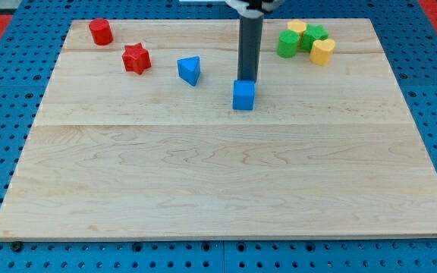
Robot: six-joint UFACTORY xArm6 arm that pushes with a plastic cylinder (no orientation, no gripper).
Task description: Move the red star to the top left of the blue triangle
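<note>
Camera view: the red star (136, 58) already sits left of the blue triangle (190, 70), slightly above, so it wants only a small nudge. My tip (246, 79), no gripper, touches the blue cube (243, 95), right of the triangle.

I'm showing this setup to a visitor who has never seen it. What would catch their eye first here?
Probably the dark rod coming down from the view's top centre, my tip just above the blue cube in the view. Next, the tight cluster of yellow and green blocks at the top right. Then the red star, left of the blue triangle, with a red cylinder further up-left.
</note>
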